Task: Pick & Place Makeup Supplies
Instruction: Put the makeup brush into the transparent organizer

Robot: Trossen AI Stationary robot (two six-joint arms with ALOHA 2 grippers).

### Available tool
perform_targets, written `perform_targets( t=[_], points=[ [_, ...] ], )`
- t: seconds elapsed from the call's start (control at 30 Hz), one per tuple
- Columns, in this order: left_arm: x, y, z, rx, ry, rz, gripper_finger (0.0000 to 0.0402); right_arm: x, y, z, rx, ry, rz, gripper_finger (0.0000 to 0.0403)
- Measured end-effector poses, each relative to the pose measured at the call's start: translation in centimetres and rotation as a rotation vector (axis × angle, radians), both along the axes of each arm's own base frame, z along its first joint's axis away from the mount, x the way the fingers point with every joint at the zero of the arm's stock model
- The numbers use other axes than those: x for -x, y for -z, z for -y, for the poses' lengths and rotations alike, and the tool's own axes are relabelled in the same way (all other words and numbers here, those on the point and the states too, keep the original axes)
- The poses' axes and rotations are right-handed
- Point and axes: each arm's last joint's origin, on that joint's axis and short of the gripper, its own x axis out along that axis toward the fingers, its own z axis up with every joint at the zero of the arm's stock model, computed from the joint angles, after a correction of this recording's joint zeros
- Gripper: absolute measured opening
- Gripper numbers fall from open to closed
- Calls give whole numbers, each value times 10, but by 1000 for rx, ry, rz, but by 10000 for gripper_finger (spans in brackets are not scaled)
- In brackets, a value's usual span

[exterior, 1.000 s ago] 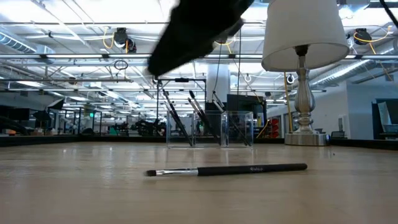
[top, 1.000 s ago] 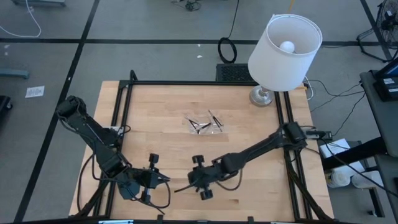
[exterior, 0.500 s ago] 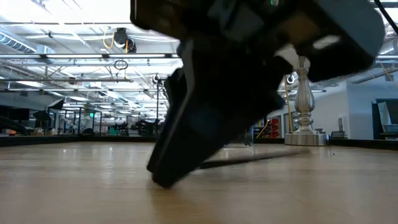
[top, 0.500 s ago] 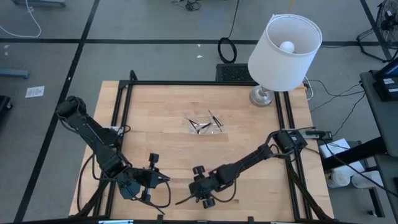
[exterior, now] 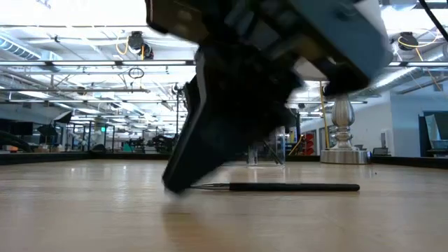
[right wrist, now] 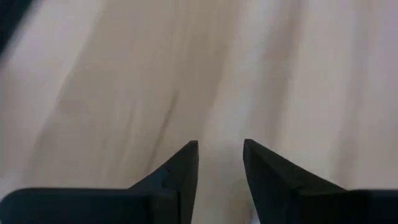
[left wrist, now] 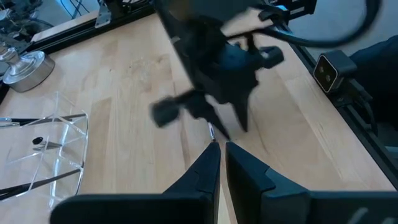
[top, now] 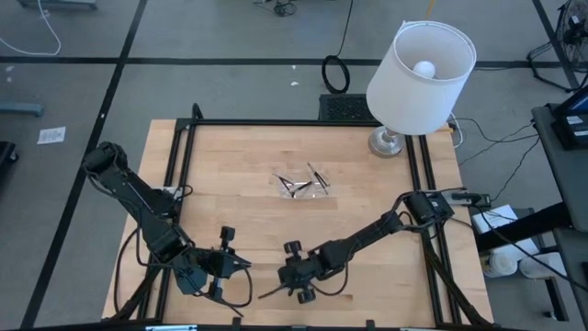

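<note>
Makeup brush (exterior: 280,187) lies flat, long axis crosswise, apparently just beside the right gripper (top: 292,283), whose parted fingers hold nothing; left gripper (left wrist: 222,163), fingers nearly together, waits farther off.

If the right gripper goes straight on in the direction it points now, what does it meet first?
Most likely the bare wooden table. The right gripper points steeply down with its tips almost on the wood, and nothing shows between its open fingers. The makeup brush lies just beside the tips in the low view, so probably not in that line.
</note>
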Motion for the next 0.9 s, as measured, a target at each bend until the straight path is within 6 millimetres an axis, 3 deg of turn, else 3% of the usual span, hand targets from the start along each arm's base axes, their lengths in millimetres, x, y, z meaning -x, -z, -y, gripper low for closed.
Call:
perform_targets(
  t=[0.13,0.2,0.33,0.57,0.9],
  points=[
    [0,0,0,1,-1,0,35,1,-37,0,55,59,131,123],
    [0,0,0,2,-1,0,35,5,-46,1,94,92,150,130],
    [0,0,0,7,-3,1,35,6,-35,5,53,132,73,143],
    [0,0,0,1,-1,-2,35,2,1,11,60,175,-40,149],
    [0,0,0,2,-2,-3,35,7,8,22,59,227,-120,137]
  ],
)
